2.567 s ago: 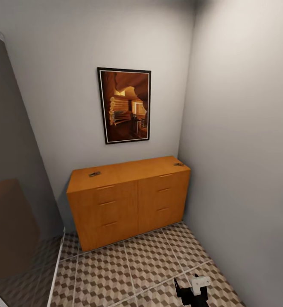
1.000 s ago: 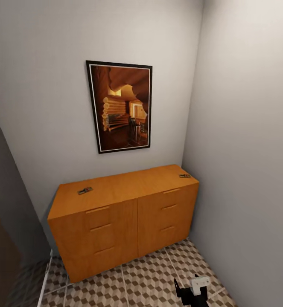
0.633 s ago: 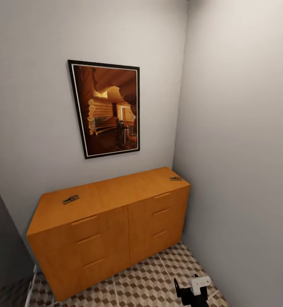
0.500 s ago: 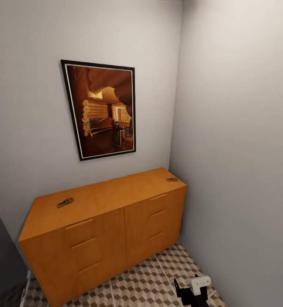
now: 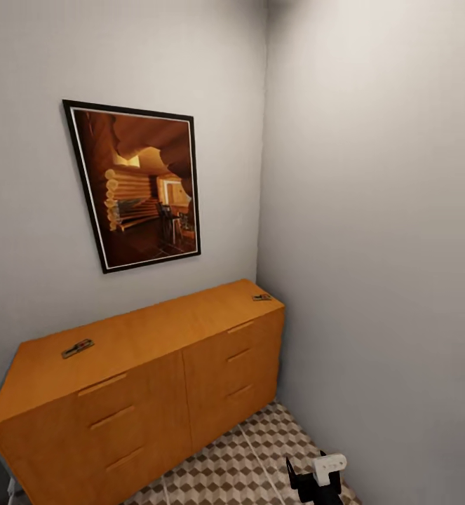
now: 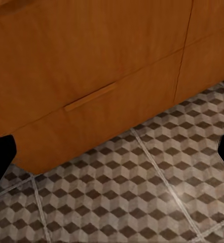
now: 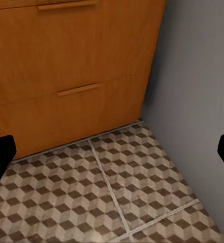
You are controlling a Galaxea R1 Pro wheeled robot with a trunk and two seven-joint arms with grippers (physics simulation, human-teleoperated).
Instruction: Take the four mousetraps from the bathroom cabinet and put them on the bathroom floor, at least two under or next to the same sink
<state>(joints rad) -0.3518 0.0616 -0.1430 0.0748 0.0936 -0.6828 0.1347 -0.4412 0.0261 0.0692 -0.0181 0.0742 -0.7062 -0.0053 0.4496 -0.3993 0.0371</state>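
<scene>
Right end effector sits low in the head view, dark fingers spread and empty; in both wrist views the black fingertips sit at opposite frame edges, so left end effector also reads as spread wide, holding nothing. Directly below and ahead of both: the bathroom floor with cube-pattern tiles, then the drawer fronts of the cabinet. Up and beyond the right end effector, on the cabinet top, two mousetraps: one near the far corner by the side wall, one toward the opposite end. Other two not made out. Arms likely held low and tucked for driving; no reach begun. Framed picture hangs on the wall above. Versus 0.5 s earlier: whole scene slid leftward and the cabinet looms larger, so camera/base turned and closed in; the traps themselves look unmoved on the top.
</scene>
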